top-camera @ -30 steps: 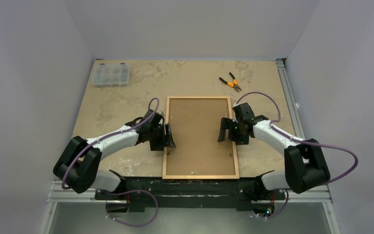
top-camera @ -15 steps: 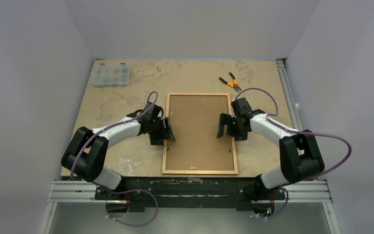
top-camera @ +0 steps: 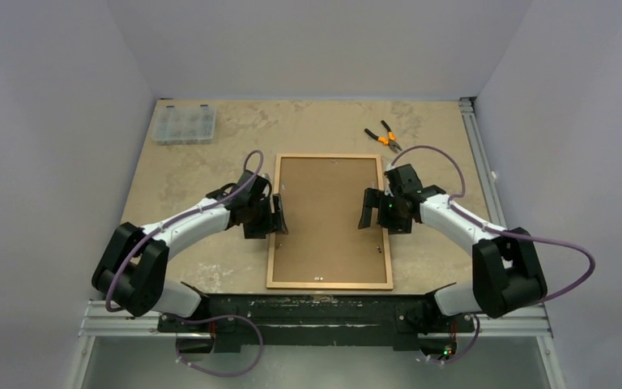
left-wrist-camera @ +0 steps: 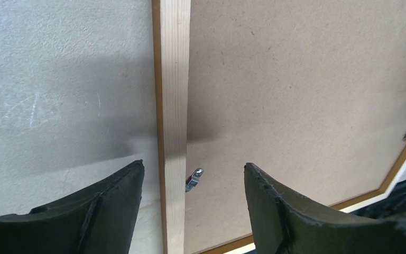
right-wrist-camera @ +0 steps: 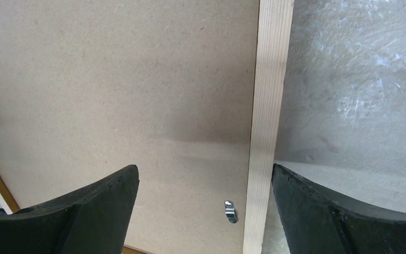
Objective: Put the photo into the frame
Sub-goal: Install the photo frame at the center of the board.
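The frame point(top-camera: 330, 284) lies face down in the middle of the table, its brown hardboard backing panel point(top-camera: 330, 215) filling it. The photo is hidden. My left gripper point(top-camera: 276, 217) is open and straddles the frame's left rail point(left-wrist-camera: 174, 106), one finger on the table side, one over the panel. A small metal clip point(left-wrist-camera: 193, 179) sits between its fingers. My right gripper point(top-camera: 375, 211) is open and straddles the right rail point(right-wrist-camera: 267, 121), with a metal clip point(right-wrist-camera: 230, 210) between its fingers.
A clear plastic parts box point(top-camera: 183, 124) sits at the far left. Orange-handled pliers point(top-camera: 383, 137) lie just beyond the frame's far right corner. The black base rail point(top-camera: 316, 312) runs along the near edge, close to the frame's near rail.
The frame has slid away from the near edge and a little to the left, with both open grippers moving along at its side rails.
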